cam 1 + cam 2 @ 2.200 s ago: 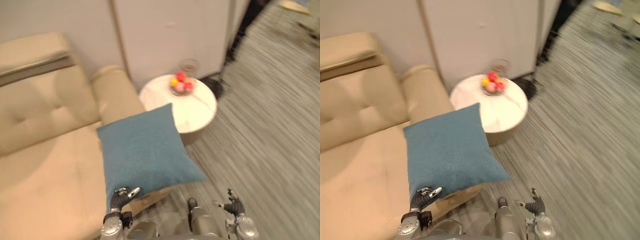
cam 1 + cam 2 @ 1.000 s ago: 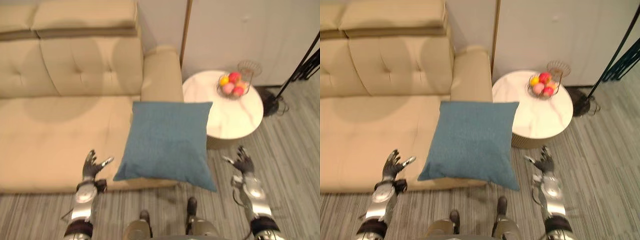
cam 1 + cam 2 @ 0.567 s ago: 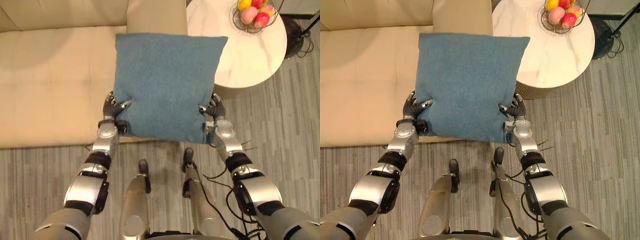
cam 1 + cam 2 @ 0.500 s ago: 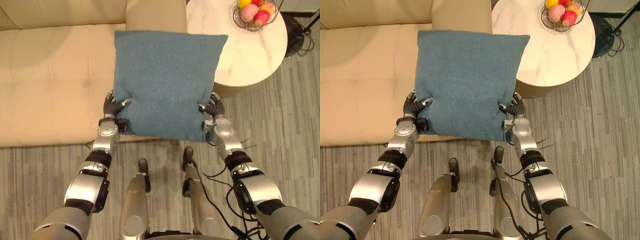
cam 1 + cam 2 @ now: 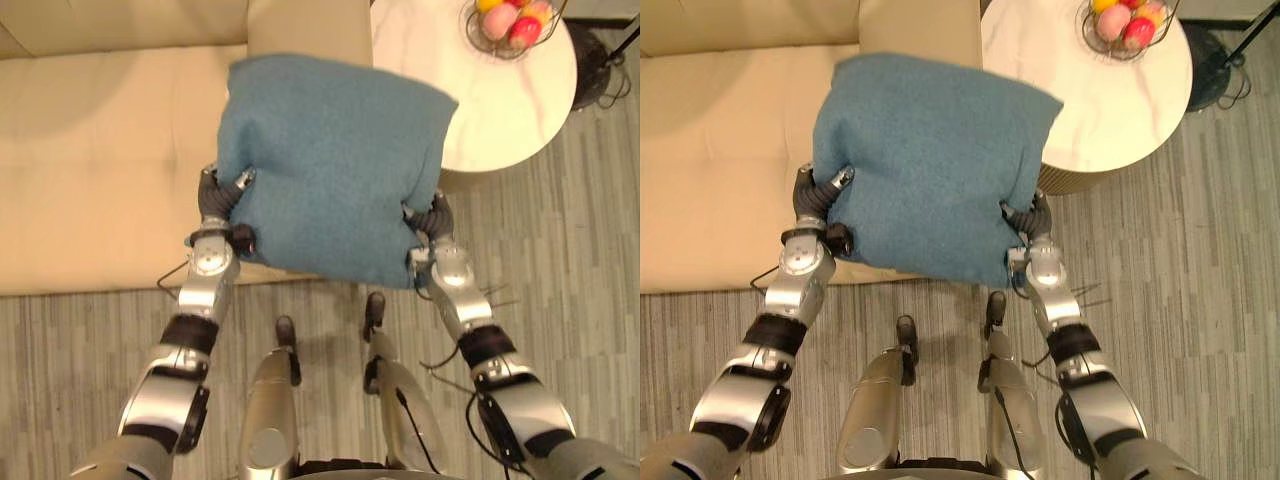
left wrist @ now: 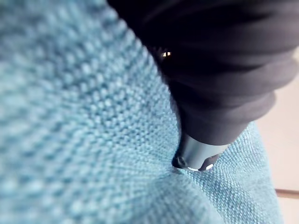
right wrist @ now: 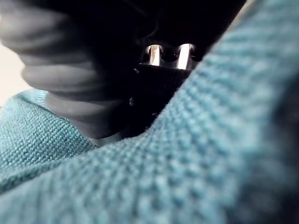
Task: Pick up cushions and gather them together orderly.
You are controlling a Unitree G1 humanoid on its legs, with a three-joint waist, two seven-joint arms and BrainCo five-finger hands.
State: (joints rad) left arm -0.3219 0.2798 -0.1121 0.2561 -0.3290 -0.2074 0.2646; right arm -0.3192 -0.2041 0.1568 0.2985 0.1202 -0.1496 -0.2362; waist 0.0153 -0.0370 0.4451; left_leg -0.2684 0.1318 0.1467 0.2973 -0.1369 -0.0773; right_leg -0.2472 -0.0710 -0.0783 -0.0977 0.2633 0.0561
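Now, the cushion (image 5: 335, 165): a square blue-teal cushion with a coarse weave, puffed up in the middle and held between the two hands in front of the robot.
Cushion's place: over the front right corner of the sofa seat; its far edge overlaps the armrest, and its far right corner overlaps the rim of the side table. I cannot tell whether its underside touches the seat.
Left hand (image 5: 216, 203): clamped on the cushion's left edge, with the thumb lying on the top face and the fingers curled round beneath. In the left wrist view a finger (image 6: 202, 153) presses a dent into the fabric.
Right hand (image 5: 433, 221): clamped on the cushion's near right edge, its dark-tipped fingers curled into the cloth. The right wrist view has the weave bulging right against the hand's dark cover.
Sofa (image 5: 95, 150): beige, with a wide flat seat and its armrest (image 5: 305, 22) at the right end.
Side table (image 5: 495, 95): round, with a white marbled top, standing just beside the armrest.
Basket (image 5: 512, 20): wire, on the far part of the table, holding red, pink and yellow fruit.
Floor (image 5: 585, 250): grey striped planks.
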